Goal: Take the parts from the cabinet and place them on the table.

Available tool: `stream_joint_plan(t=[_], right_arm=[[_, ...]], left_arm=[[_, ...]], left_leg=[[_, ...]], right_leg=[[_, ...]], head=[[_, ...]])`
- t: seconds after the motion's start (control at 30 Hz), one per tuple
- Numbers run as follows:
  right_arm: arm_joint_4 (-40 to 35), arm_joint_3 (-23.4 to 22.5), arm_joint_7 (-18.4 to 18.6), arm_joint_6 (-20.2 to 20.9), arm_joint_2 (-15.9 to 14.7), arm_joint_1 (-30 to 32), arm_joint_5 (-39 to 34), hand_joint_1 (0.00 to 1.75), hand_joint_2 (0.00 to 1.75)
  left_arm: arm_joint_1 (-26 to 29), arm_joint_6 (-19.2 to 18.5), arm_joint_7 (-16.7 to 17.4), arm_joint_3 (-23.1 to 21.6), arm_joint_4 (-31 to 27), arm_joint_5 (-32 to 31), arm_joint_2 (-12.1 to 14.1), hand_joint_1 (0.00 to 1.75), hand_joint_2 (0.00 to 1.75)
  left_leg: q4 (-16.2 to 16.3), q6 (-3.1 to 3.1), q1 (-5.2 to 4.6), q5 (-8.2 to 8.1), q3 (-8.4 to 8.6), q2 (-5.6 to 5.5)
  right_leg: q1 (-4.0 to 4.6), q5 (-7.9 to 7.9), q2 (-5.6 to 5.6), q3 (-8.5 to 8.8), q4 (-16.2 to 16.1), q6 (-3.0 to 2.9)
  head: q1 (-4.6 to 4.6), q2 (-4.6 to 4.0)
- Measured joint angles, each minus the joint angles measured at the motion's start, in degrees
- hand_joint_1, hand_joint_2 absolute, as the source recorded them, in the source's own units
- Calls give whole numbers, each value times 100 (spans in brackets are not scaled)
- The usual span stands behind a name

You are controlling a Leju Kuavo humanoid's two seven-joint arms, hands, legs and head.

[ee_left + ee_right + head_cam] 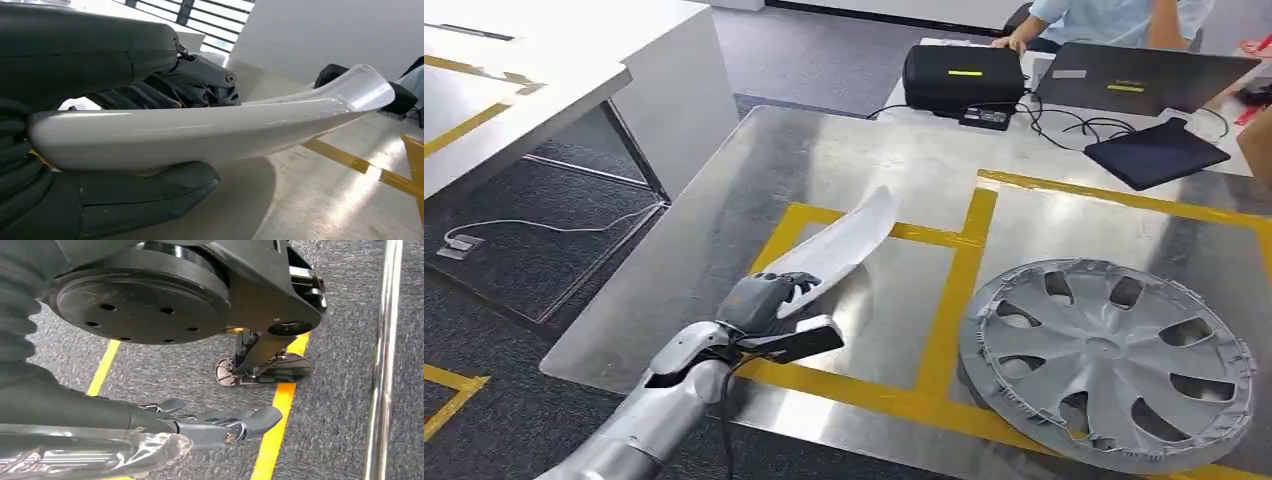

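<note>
Grey carpet [514, 250] surrounds the yellow-taped steel table [724, 210].

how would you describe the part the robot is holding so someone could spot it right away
On the steel table with yellow tape lines, look left of the round grey wheel cover. The left hand grips a long, curved white trim strip above the surface; it is slim and blade-shaped, unlike the spoked disc.

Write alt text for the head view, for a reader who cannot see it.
The left robot hand holds a long white curved panel above a metal table marked with yellow tape. A grey hubcap lies flat on the table to the right, and a person sits behind a laptop at the far end.
</note>
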Motion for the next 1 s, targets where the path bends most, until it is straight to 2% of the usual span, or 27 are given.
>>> stream_joint_plan(t=[0.03, 0.07, 0.1, 0.13, 0.33, 0.53, 0.63, 0.7, 0.73, 0.77, 0.83, 0.87, 0.9, 0.93, 0.97, 1.0], right_arm=[[2, 0, 0, 0, 0, 0, 0, 0, 0], [5, -2, 0, 0, 0, 0, 0, 0, 0], [7, -2, 0, 0, 0, 0, 0, 0, 0], [11, -2, 0, 0, 0, 0, 0, 0, 0], [15, -11, 13, -24, 0, 2, 2, 0, 0], [15, -112, 37, -50, 9, 15, -9, 0, 0], [13, -146, 52, -59, 35, 18, -18, 0, 0], [-2, -175, 63, -57, 57, 29, -18, 0, 0], [-20, -201, 70, -57, 61, 29, -18, 0, 0], [-26, -225, 72, -57, 70, 37, -18, 0, 0], [-50, -251, 72, -55, 79, 31, -18, 0, 0], [-61, -264, 74, -55, 81, 33, -18, 0, 0], [-70, -286, 77, -57, 81, 35, -18, 0, 0], [-74, -291, 77, -57, 81, 37, -17, 0, 0], [-92, -295, 76, -57, 81, 36, -17, 0, 0], [-114, -304, 77, -57, 83, 34, -17, 0, 0]], left_arm=[[-2, 7, -4, 0, 18, 0, -2, 157, 175], [-5, 9, -7, 2, 37, 0, -13, 0, 175], [-10, 11, -9, 2, 57, 0, -17, 0, 175], [-11, 11, -15, 2, 72, 0, -22, 0, 0], [33, 129, -153, 13, 85, 197, -44, 0, 0], [415, 282, -339, 151, -488, 582, -28, 0, 0], [595, 357, -437, 223, -868, 770, 2, 0, 0], [720, 478, -585, 290, -1168, 974, 13, 0, 0], [783, 534, -654, 317, -1314, 1082, 15, 0, 0], [841, 580, -724, 343, -1452, 1192, 20, 0, 0], [963, 627, -802, 415, -1707, 1342, 44, 0, 0], [1020, 634, -828, 448, -1786, 1388, 59, 0, 0], [1079, 647, -890, 466, -1862, 1500, 72, 0, 0], [1134, 658, -938, 485, -1924, 1579, 76, 0, 0], [1186, 700, -1012, 525, -2007, 1703, 81, 0, 0], [1230, 741, -1093, 575, -2079, 1834, 90, 0, 0]], left_leg=[[-1, 0, 0, 0, 0, 0], [-2, 0, 0, 0, 0, 0], [-5, 0, 0, 0, 0, 0], [-7, 0, 0, 0, 0, 0], [-12, -3, 0, 2, 1, 0], [-4, 18, -31, -12, -1, 0], [-1, 60, -66, -16, -1, -1], [-60, 139, -65, 65, 9, 3], [-146, 166, -19, 118, 66, 29], [-177, 196, -17, 140, 78, 34], [-178, 203, -15, 139, 69, 48], [-177, 203, -15, 139, 68, 59], [-177, 199, -8, 142, 66, 66], [-176, 187, 7, 142, 67, 66], [-172, 150, 36, 144, 67, 65], [-162, 104, 68, 141, 68, 62]], right_leg=[[0, -1, 0, -1, 2, 0], [0, -1, 0, -2, 3, -1], [0, -1, 0, -3, 3, -1], [0, -1, 0, -3, 2, -1], [0, -1, 0, -5, 3, -2], [-30, -4, -2, -3, -5, 9], [-65, 7, 0, 0, -17, 42], [-69, 66, 16, 15, -55, 112], [-74, -22, -27, -56, -15, 111], [-65, -194, -78, -103, 150, 116], [-80, -676, -103, -449, 1058, 137], [-84, -858, -105, -624, 1506, 159], [-89, -902, -106, -700, 1738, 183], [-100, -814, -108, -638, 1681, 201], [-122, -611, -116, -438, 1348, 227], [-151, -386, -126, -162, 867, 260]], head=[[0, 0], [0, 0], [-2, 0], [2, 0], [-2, 0], [-7, 0], [-7, 0], [-11, 0], [-4, 0], [15, 0], [20, 0], [17, 0], [22, 0], [20, 0], [17, 0], [15, 0]])
